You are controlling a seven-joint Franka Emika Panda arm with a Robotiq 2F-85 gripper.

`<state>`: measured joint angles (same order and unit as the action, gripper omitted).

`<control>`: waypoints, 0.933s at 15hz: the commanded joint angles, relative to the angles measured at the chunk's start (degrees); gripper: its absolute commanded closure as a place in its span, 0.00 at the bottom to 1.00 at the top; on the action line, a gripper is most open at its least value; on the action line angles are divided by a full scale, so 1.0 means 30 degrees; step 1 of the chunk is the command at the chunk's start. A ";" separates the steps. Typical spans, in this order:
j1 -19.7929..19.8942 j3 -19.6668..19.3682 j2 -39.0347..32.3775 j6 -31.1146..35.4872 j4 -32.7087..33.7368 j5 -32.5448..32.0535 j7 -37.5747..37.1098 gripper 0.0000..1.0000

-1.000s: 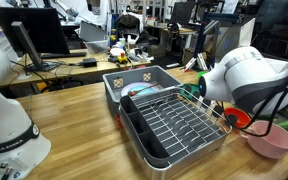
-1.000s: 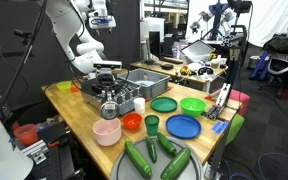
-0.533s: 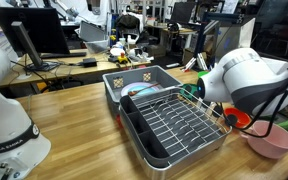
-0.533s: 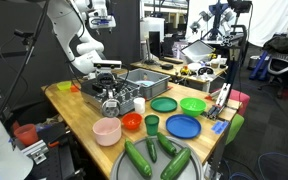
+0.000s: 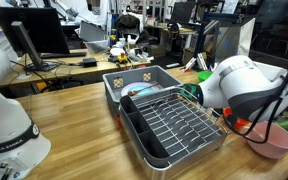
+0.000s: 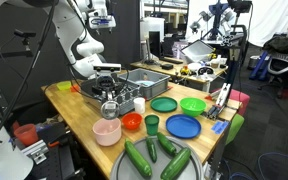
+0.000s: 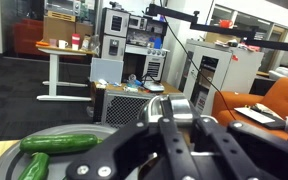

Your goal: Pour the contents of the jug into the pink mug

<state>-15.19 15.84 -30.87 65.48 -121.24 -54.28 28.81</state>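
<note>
The jaws are clenched, apparently on the jug (image 6: 109,104), which is held near the pink mug (image 6: 107,131) for pouring.

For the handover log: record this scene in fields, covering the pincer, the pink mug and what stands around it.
pincer: shut, raised near the pink mug; whether it holds anything is unclear
pink mug: upright, apart from the pincer
red bowl: beside the pink mug
green cup: next to the red bowl
cucumbers: several, lying side by side
</note>
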 commanded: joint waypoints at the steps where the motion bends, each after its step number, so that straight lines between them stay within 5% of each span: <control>1: -0.0079 0.0157 -0.0654 -0.1126 0.0601 -0.0396 -0.0443 0.96; 14: -0.0444 0.0301 -0.1850 -0.3126 0.1486 -0.0896 -0.1006 0.96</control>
<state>-16.61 16.09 -34.85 59.31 -117.99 -55.82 26.51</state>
